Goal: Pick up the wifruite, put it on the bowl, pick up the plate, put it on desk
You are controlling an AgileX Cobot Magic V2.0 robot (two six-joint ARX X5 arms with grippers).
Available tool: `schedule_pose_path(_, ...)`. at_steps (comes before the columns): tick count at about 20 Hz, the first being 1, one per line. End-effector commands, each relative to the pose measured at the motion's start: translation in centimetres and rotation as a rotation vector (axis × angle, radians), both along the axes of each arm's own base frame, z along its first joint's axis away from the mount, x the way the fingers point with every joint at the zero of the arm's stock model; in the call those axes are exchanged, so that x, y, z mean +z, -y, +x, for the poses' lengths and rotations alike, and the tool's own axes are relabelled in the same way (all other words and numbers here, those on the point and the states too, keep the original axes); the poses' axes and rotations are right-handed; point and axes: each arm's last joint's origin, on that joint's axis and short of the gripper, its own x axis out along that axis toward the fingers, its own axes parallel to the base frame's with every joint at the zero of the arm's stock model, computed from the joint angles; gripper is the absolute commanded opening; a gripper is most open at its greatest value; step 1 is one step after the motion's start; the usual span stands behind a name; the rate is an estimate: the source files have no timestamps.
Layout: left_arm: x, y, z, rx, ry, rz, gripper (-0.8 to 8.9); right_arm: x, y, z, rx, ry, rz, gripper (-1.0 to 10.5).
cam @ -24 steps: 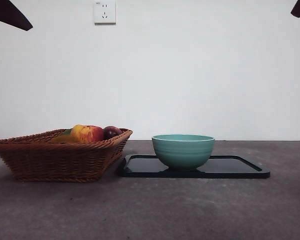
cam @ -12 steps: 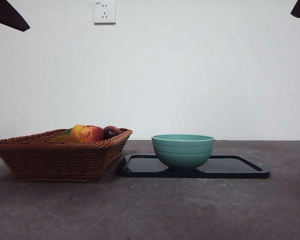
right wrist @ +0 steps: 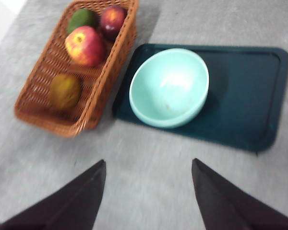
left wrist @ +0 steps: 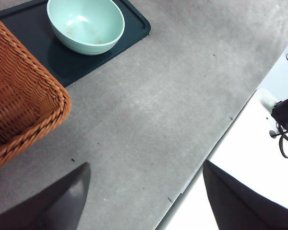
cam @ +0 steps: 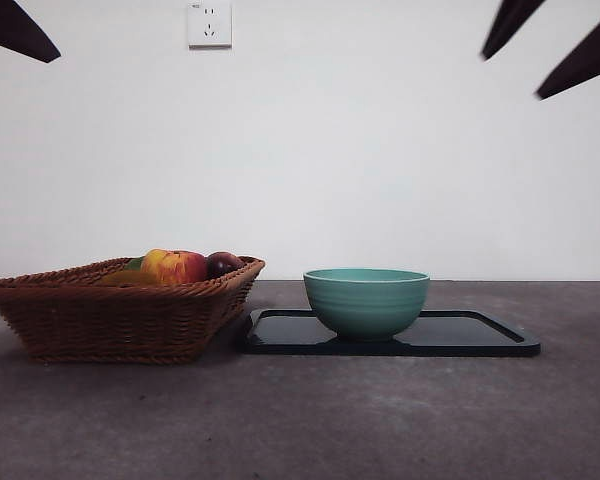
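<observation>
Front view, near to far. Bare desk (cam: 300,420) filled the foreground, open right across w/ nothing on it. Behind it sat the basket (cam: 120,315) at left and the tray (cam: 480,335) at centre-right, their near corners just beside each other. The bowl (cam: 366,300) stood upright on the tray's left half, leaving the tray's right half bare. Above the basket rim showed an apple (cam: 175,266) and a plum (cam: 223,264). Plain wall behind, w/ a socket (cam: 209,23) high up.

Arms. Right gripper (cam: 540,50) entered at the top right corner as two dark tips pointing down-left, high above the tray and well apart from everything. Its wrist view looked down on basket, bowl and tray, jaws spread wide w/ nothing between them (right wrist: 149,191). Left gripper (cam: 15,28) showed only as a dark tip at the top left corner. In its own view the jaws were also spread wide and empty (left wrist: 144,191), above bare desk near the desk's edge, w/ the basket corner and bowl farther off.

Task item. Right wrist view, blurred: the wifruite (right wrist: 65,91) lay in the basket's near part, apart from the apple, w/ the plum and a green fruit (right wrist: 82,19) at the far end. Bowl interior was empty.
</observation>
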Motion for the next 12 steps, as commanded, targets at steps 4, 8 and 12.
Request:
schedule_pose_path(4,0.4,0.1,0.0,-0.015,0.015,-0.006,3.71,-0.1,-2.1,6.6,-0.01,-0.046,-0.082,2.8)
schedule_pose_path(8,0.4,0.1,0.0,-0.015,0.014,-0.006,3.71,-1.9,-3.3,10.5,-0.007,-0.103,-0.145,2.8)
schedule_pose_path(12,0.4,0.1,0.0,-0.015,0.014,-0.006,3.71,-5.1,-4.2,13.3,-0.003,-0.16,-0.169,2.8)
